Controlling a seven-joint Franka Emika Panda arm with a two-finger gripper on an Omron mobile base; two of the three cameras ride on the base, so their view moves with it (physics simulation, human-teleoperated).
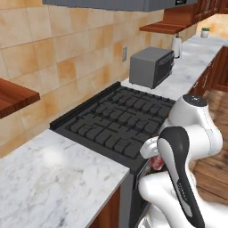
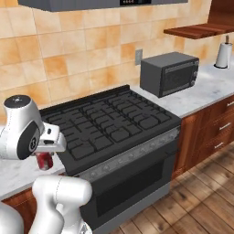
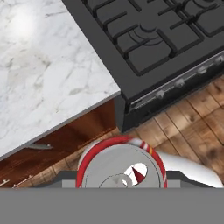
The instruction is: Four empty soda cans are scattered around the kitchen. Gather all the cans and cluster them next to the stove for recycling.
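Note:
A red soda can (image 3: pixel 121 164) sits between my gripper's jaws, its grey top facing the hand camera. The same red can (image 1: pixel 156 162) peeks out under the white hand, and it shows again as a red can (image 2: pixel 44 160) below the hand. My gripper (image 1: pixel 152 155) (image 2: pixel 47 148) is shut on it and hangs in front of the left front corner of the black stove (image 1: pixel 120 120) (image 2: pixel 114 123) (image 3: pixel 153 39). The marble counter (image 1: pixel 53 178) (image 3: pixel 43 65) lies just left of the stove.
A grey toaster oven (image 1: pixel 151 67) (image 2: pixel 169 73) stands on the counter right of the stove. Farther along are a white paper-towel roll (image 1: pixel 177 46) (image 2: pixel 223 55) and a small potted plant (image 1: pixel 205 32). A wooden shelf (image 1: pixel 13 95) juts out at the left. Wood floor lies below.

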